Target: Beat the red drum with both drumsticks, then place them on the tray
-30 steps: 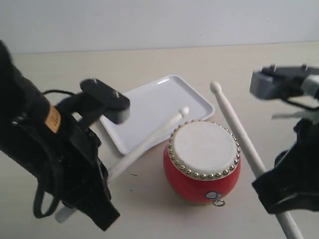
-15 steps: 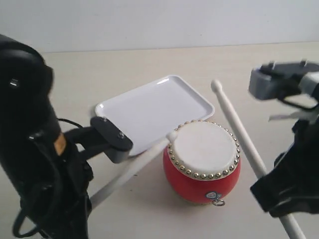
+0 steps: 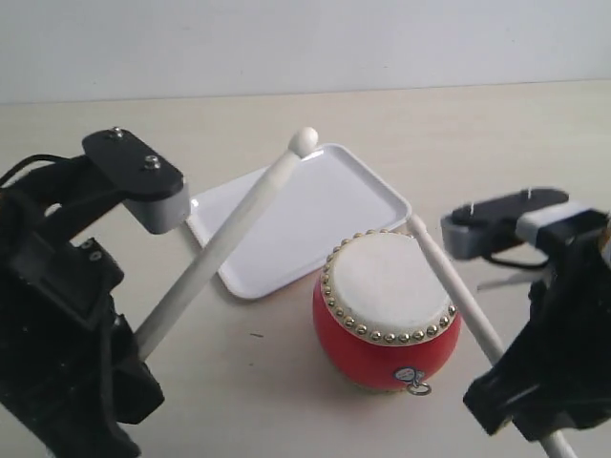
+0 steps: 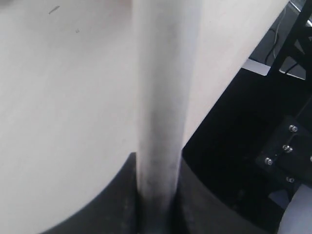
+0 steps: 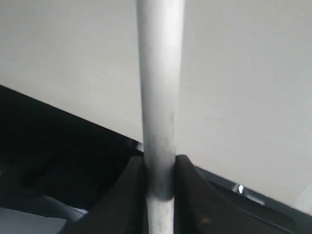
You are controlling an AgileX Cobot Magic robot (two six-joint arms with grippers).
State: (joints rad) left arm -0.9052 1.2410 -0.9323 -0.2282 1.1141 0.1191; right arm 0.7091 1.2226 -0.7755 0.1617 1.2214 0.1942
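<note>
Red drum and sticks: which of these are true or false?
The flat white tray lies on the table beside the small red barrel drum. True.
The left pale wooden drumstick's tip rests on the drum. False: its tip is in the air, off the drum.
The right gripper is shut on the right drumstick. True.
Both drumsticks lie on the tray. False: the left gripper holds one, the right gripper the other.

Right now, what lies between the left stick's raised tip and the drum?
The tray: in the exterior view its bare white surface spans the stretch between the raised tip of the left stick and the drum.
</note>
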